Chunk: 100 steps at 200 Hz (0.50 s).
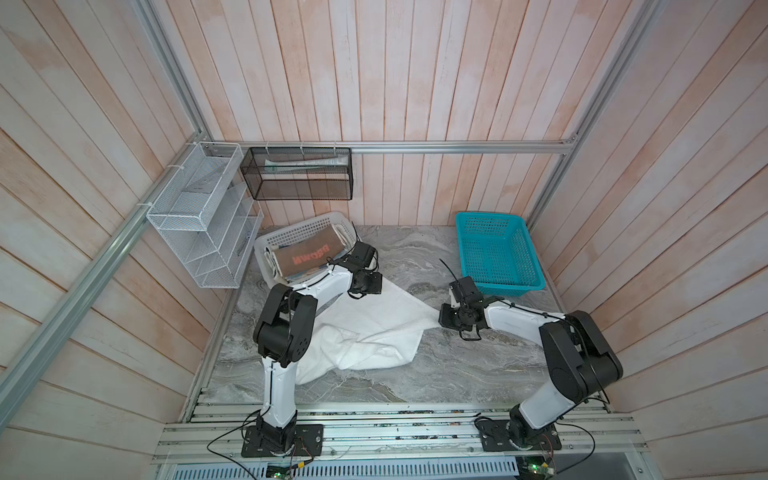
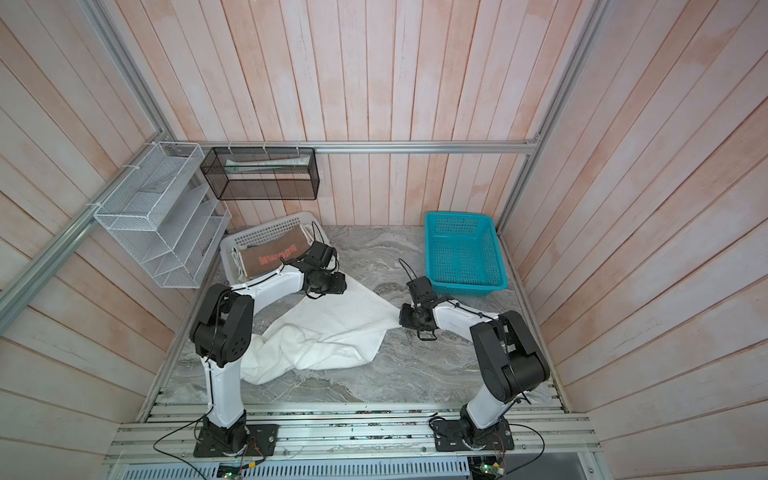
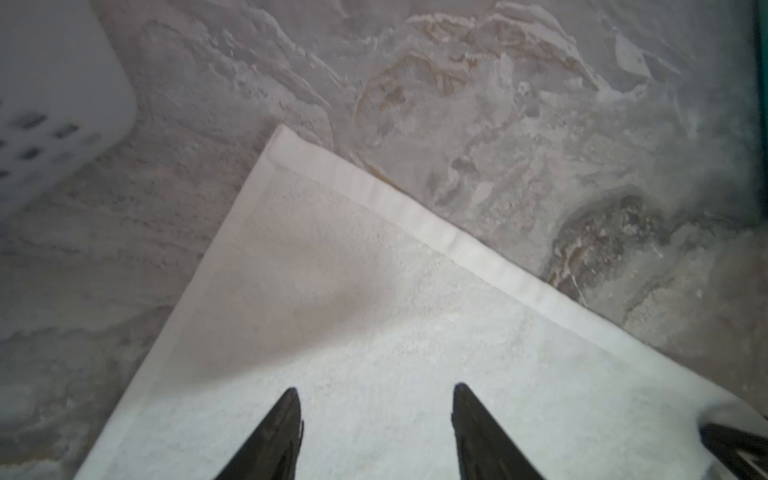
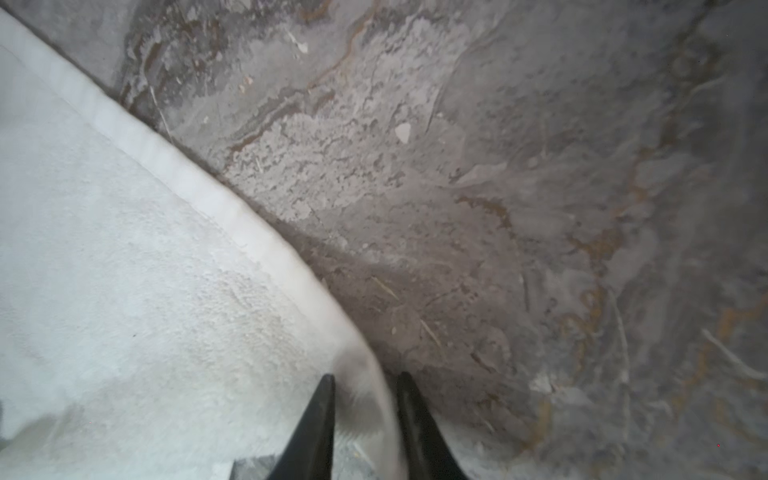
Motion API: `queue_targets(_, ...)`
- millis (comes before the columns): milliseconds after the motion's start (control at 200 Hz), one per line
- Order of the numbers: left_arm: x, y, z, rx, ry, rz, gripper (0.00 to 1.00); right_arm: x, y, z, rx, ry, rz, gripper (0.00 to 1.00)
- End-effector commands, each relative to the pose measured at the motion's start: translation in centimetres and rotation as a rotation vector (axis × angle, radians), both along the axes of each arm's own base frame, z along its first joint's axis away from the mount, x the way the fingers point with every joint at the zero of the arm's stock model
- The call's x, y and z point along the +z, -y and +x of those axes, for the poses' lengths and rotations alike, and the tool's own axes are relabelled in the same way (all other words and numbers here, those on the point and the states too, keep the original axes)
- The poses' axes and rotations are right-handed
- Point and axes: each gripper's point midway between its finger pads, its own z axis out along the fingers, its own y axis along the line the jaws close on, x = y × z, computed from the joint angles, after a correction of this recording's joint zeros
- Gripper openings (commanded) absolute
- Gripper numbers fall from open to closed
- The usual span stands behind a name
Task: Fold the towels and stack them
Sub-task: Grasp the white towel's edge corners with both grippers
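White towel (image 1: 374, 328) lies on the counter (image 1: 465, 365), mid-left in both top views. It's only partly spread: the far part is flat, the near part bunched & rumpled by the L arm's base. One hemmed corner points twd the white basket (image 1: 266, 249). Another corner runs out to the R, where the right gripper (image 4: 365, 376) sits.

R wrist view: jaws narrow, w/ the towel's hem rising up btwn them, so it's gripping that corner. Bare marble shows just beside the hem.

Left gripper (image 3: 374, 388) hangs over the far corner. L wrist view: jaws apart, nothing btwn them, tips over the terry well inside the hem. Can't tell if they touch the cloth.

White basket sits at the back-left of the counter w/ folded cloths inside. On top is a brown towel (image 1: 311, 257) w/ orange lettering; pale cloth edges show beside & under it. Teal basket (image 1: 511, 286) stands back-right, just beyond the R arm's wrist.

On the walls above the back-left corner hang a white wire rack (image 1: 178, 216) & a black mesh bin (image 1: 299, 187).
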Motion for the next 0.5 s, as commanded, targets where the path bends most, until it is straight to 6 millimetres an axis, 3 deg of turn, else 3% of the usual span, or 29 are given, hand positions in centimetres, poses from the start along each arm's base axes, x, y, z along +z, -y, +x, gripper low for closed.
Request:
queue_targets(0, 0.5, -0.7, 2.5, 0.030, 0.044, 0.057, 0.61, 0.1, -0.6, -0.2, -0.005, -0.005, 0.061, 0.10)
queue_targets(110, 0.0, 0.0, 4.2, 0.019, 0.050, 0.043, 0.62, 0.2, 0.0, -1.4, -0.006, -0.010, 0.051, 0.00)
queue_targets(305, -1.5, 0.9, 6.9, -0.007, 0.060, 0.078, 0.62, -0.3, 0.9, -3.8, -0.007, -0.037, 0.052, 0.00)
queue_targets(495, -3.1, 2.1, 6.1, -0.066, -0.007, 0.061, 0.62, -0.7, 1.8, -5.1, -0.009, -0.039, 0.029, 0.00)
